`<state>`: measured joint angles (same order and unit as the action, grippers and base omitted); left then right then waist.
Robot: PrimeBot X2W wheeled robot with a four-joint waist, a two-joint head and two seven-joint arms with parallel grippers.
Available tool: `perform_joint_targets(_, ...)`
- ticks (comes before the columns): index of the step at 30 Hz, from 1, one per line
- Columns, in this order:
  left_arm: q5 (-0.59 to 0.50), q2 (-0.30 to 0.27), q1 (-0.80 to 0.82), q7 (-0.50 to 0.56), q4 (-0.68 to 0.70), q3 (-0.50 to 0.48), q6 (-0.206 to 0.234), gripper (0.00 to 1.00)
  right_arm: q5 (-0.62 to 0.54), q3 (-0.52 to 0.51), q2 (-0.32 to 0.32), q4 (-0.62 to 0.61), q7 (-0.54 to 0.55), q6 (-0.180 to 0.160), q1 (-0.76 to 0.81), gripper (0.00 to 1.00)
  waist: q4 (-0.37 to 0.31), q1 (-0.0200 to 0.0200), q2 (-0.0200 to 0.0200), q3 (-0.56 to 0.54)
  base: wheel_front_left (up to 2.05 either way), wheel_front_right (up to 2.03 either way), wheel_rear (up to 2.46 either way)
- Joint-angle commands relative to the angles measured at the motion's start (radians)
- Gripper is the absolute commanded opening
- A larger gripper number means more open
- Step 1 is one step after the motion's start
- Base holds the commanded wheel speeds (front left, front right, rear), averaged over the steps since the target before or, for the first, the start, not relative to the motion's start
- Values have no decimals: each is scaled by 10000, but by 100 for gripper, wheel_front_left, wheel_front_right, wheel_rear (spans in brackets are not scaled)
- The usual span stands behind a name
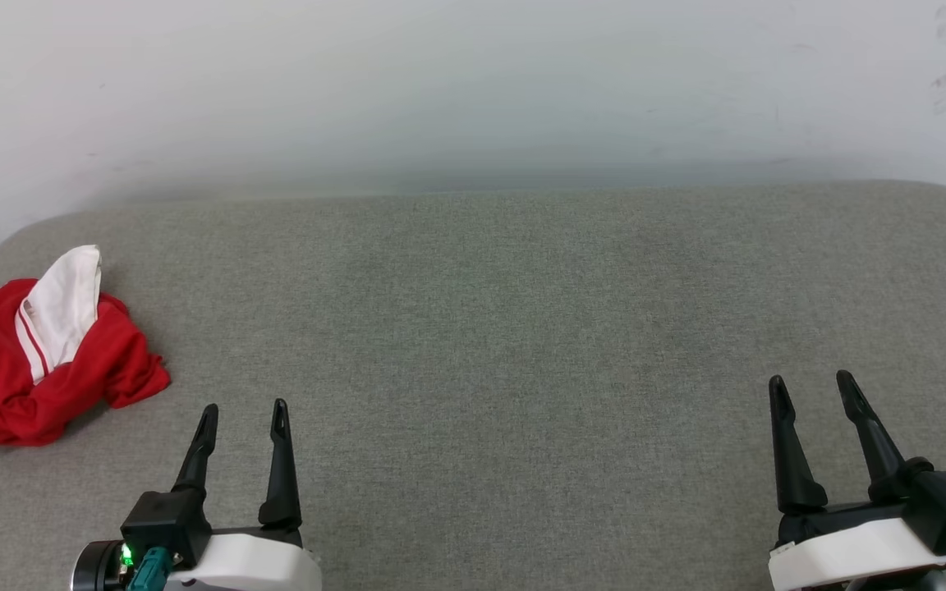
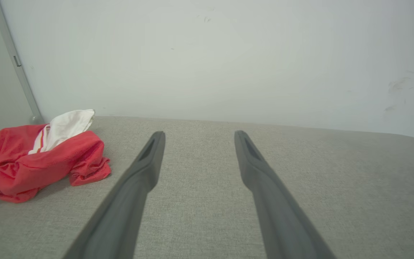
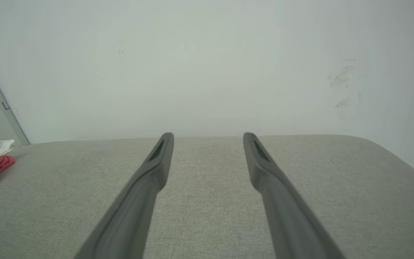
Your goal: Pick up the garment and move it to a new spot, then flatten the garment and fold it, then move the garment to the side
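The crumpled red jersey-style garment (image 1: 38, 361) with its white sleeve sits at the far-left edge of the grey fabric table (image 1: 489, 328). Left gripper (image 1: 245, 410) and right gripper (image 1: 812, 382) both spread, empty. Risk: a shallow pinch drags it off.

Left claw (image 1: 245, 406): low at the left of the head view, fingers pointing forward, jaws parted wide, nothing between them. Its white wrist housing (image 1: 251, 566) sits behind the black finger mount, with a green indicator lamp (image 1: 126, 558) lit. Right claw (image 1: 810, 379): low at the right, fingers angled slightly leftward, jaws equally wide apart and empty. Both wrist views confirm spread, unloaded fingers.
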<state>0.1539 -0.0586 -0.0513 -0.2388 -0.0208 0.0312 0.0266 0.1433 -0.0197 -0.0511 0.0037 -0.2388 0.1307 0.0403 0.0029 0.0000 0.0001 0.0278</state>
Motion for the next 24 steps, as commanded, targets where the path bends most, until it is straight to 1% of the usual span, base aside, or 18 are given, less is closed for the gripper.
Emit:
perform_joint_targets(1,-223,7,-52,-86,65,-20,-28,100,-176,23,14,-82,-86,0,70,100,-3,0,-1,-1,0,0,0)
perform_joint_targets(12,-692,80,-165,-283,54,-250,-358,100,-344,163,16,-66,-276,0,182,100,18,0,-1,40,0,0,0)
perform_joint_targets(17,-308,85,-157,-269,-57,-311,-446,100,-105,191,16,4,-270,-1,177,100,15,0,-1,59,0,0,0)
perform_joint_targets(24,-159,86,-174,-269,-124,-340,-452,100,107,162,16,89,-270,-1,182,100,-10,0,-1,80,0,0,0)
